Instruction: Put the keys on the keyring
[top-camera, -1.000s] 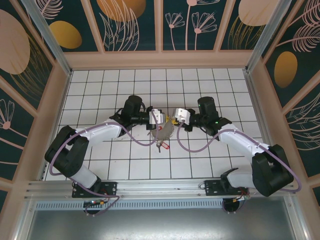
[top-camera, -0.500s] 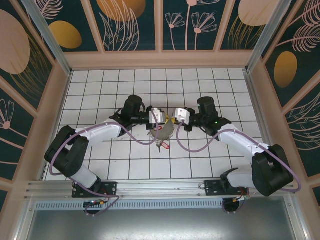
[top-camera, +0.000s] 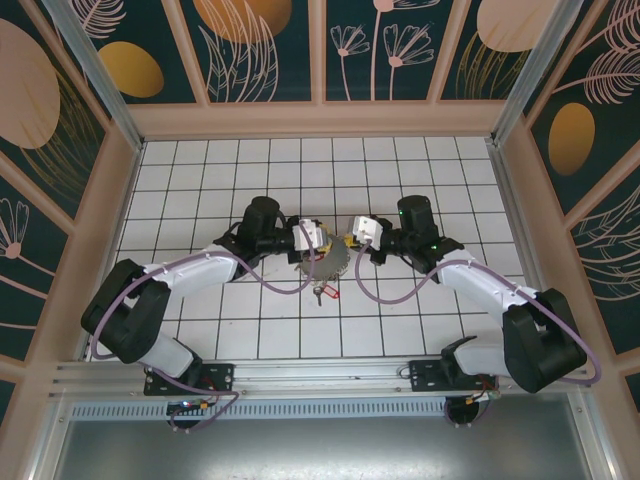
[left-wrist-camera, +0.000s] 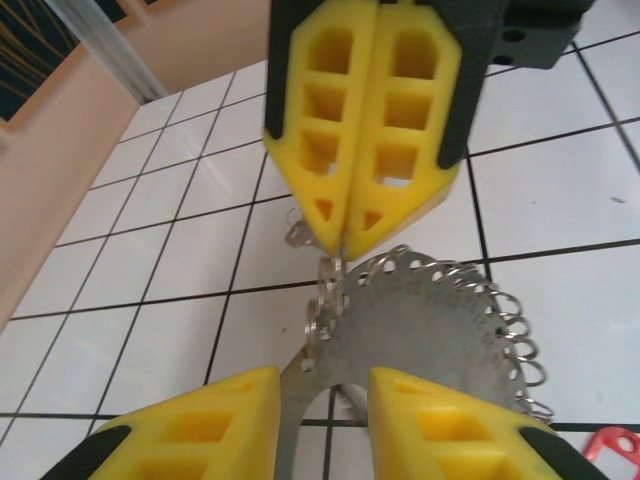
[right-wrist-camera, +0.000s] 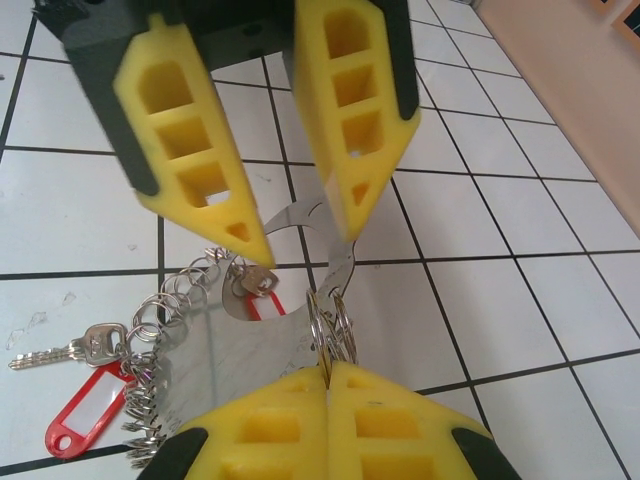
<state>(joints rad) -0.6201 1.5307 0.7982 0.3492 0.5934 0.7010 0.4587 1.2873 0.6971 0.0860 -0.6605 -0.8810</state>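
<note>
Pinching keyring (right-wrist-camera: 230, 350) rim, right claw (right-wrist-camera: 328, 367) clamped, left claw (right-wrist-camera: 300, 238) apart, red tag (right-wrist-camera: 85, 400) white-windowed

The keyring (top-camera: 330, 265) sits mid-tabletop (top-camera: 200, 170) between two facing grippers, with the left gripper (top-camera: 320, 243) at its left rim and the right gripper (top-camera: 350, 240) at its right rim. A red-tagged key (top-camera: 324, 293) lies just before its near rim.

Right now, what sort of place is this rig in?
Likely an enclosed tabletop robot cell, not a home: white gridded table, aluminium frame rail at the near edge, floral-printed wall panels boxing it in.
</note>
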